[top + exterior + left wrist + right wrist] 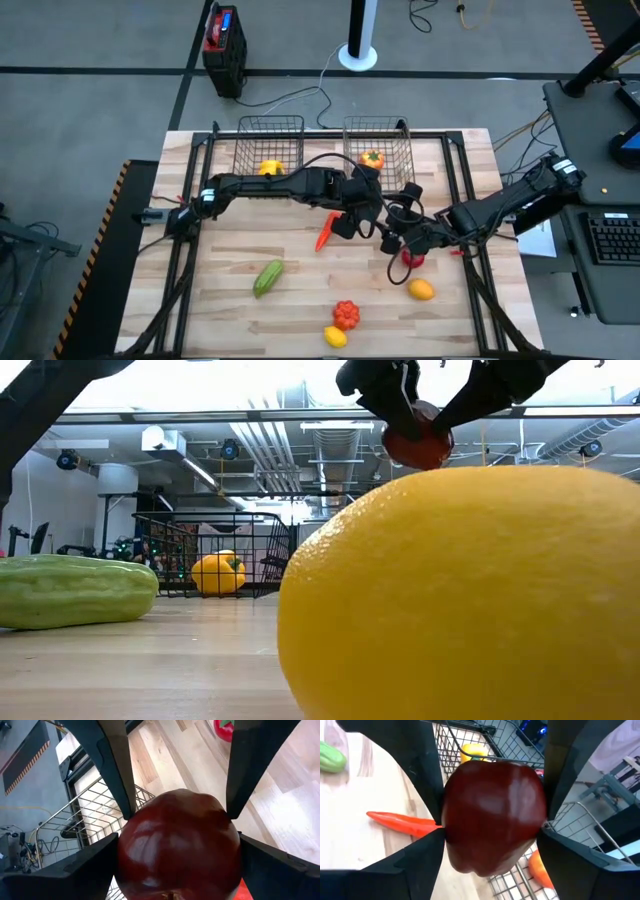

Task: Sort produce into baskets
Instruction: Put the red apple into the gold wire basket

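The light wooden table (300, 300) carries two wire baskets (270, 148) side by side at its far edge. Lying on the bare boards are a green cucumber (267, 277), an orange carrot (325, 232), a red tomato (346, 313), a lemon (335, 337) at the near edge, an orange (422, 290) and a red piece of produce (412, 259) close beside it.

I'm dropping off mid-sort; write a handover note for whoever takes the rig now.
Left gripper: shut on the dark red plastic apple, lifted above the wooden table.
Right gripper: closed on the same apple, mid-handover.
Done: yellow pepper in the left-side wire-mesh basket, orange piece in the right-side wire-mesh basket.
Left: green cucumber, orange carrot, red tomato, yellow lemon, small red piece, yellow-orange fruit on the table.
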